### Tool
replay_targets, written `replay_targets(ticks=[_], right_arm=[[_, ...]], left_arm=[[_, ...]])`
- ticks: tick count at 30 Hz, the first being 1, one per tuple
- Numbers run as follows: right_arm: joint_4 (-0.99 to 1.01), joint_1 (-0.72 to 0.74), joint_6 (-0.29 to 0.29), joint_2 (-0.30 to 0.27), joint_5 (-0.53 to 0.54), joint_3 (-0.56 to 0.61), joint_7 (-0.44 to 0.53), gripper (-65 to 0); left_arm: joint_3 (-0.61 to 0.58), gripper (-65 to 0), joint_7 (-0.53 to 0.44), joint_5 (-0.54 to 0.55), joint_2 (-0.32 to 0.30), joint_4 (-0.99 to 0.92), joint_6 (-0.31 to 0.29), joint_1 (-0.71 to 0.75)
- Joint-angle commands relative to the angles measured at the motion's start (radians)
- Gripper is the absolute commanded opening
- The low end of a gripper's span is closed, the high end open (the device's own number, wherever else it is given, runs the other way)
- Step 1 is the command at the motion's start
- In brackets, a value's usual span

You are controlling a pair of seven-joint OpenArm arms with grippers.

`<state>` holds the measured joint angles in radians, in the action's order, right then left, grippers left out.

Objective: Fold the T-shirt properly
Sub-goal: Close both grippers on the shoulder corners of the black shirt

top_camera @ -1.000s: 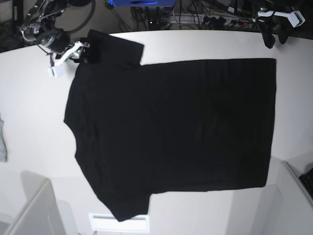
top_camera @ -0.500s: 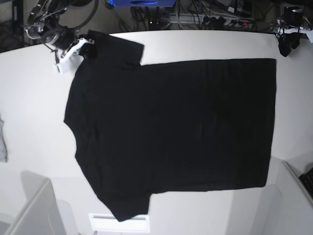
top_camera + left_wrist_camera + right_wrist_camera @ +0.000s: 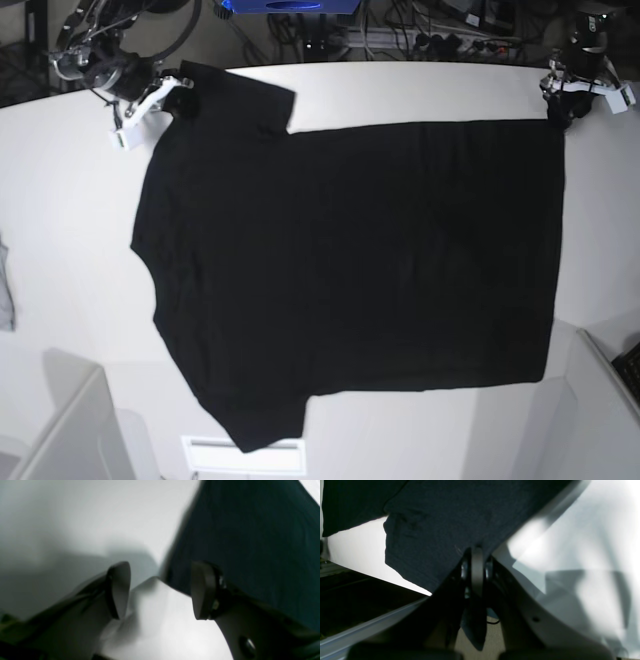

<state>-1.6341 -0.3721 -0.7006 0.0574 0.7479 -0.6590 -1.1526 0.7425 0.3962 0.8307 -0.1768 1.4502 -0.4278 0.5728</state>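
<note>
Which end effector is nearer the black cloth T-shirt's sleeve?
The right end effector: it is shut on the black cloth T-shirt's sleeve. The left end effector is open at the far hem corner.

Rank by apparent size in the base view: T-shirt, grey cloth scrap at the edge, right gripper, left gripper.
1. T-shirt, by far the largest.
2. Right gripper and left gripper: they look alike, and neither is cut off by the shirt, so they rank about equal.
3. Grey cloth scrap: only a sliver shows; its full size can't be judged.

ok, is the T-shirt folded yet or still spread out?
Spread flat. The T-shirt lies open on the white table, both sleeves out, no fold. The right gripper pinches a sleeve edge.
</note>
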Motion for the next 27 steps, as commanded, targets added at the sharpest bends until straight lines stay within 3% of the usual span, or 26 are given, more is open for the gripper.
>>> replay_targets(ticks=[1,11,14,18,27], right_arm=[[-0.005,-0.006,0.002,-0.006,-0.031,-0.002,-0.020,-65.0],[-0.005,-0.011,0.002,-0.026,-0.031,-0.002,-0.019,-65.0],[-0.005,-0.011,0.002,-0.026,-0.031,-0.003,-0.016,-65.0],[-0.005,-0.011,0.002,-0.026,-0.031,-0.003,-0.014,-65.0],[-0.015,-0.021,0.002,-0.026,-0.031,-0.003,-0.011,-65.0]], left_arm=[[-0.007,-29.1,-0.003,0.011,-0.014,0.005,-0.007,-0.001],[-0.070,-29.9,-0.003,0.014,-0.010,-0.047,-0.007,-0.050],[-0.070,-40.5,-0.003,0.012,-0.010,-0.067,-0.007,-0.061],[-0.070,-63.5,-0.003,0.012,-0.011,-0.072,-0.007,-0.061],[-0.067,-65.0,-0.003,0.009,-0.014,-0.064,-0.007,-0.046]])
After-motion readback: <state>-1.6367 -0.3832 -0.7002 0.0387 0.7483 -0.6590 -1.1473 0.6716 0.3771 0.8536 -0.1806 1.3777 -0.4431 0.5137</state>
